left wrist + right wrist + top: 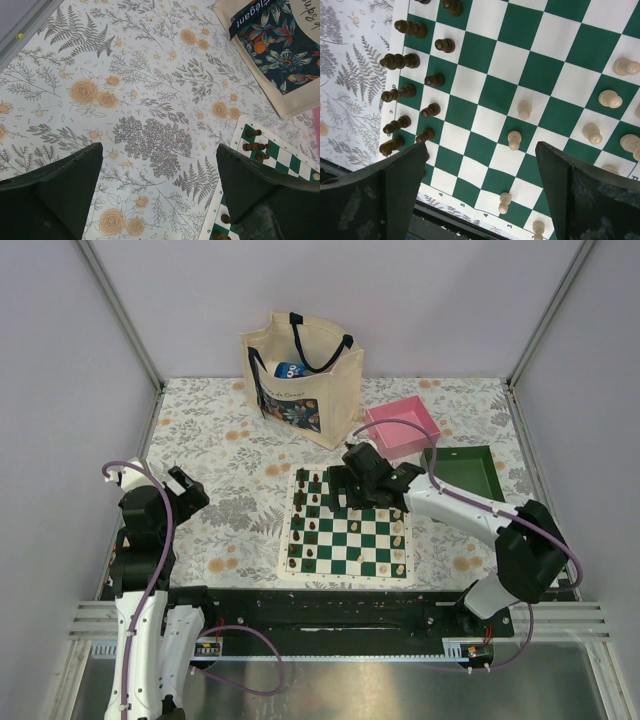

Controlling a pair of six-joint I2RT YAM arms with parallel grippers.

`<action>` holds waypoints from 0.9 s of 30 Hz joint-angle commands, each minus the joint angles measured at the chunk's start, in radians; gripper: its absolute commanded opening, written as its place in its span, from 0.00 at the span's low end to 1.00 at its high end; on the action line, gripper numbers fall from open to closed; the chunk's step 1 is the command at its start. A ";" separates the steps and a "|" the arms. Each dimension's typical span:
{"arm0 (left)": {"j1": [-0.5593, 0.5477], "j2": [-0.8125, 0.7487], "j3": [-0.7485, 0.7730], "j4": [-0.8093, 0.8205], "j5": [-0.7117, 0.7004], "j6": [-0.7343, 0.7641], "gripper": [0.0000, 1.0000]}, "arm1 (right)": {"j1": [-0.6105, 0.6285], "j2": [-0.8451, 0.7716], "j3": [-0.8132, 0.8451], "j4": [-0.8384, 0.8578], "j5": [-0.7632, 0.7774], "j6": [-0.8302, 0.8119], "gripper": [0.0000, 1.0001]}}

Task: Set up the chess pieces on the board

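Observation:
The green and white board [350,540] lies at table centre. Dark pieces [312,512] stand along its left side, cream pieces [398,540] along its right. My right gripper [345,490] hovers over the board's far part, open and empty. In the right wrist view the board [500,95] fills the frame with dark pieces [400,61] at left and cream pieces [514,140] toward the right, between my open fingers [400,185]. My left gripper [185,490] is open and empty over the floral cloth, left of the board [280,160]; dark pieces [254,146] show there.
A cream tote bag [300,375] stands at the back. A pink tray [402,426] and a dark green tray [465,472] sit right of it. The floral cloth [220,440] covers the table; metal frame posts line both sides.

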 commanded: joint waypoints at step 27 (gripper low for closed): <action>0.007 -0.007 0.009 0.044 -0.030 0.004 0.99 | -0.004 -0.046 -0.086 0.226 -0.152 0.043 0.96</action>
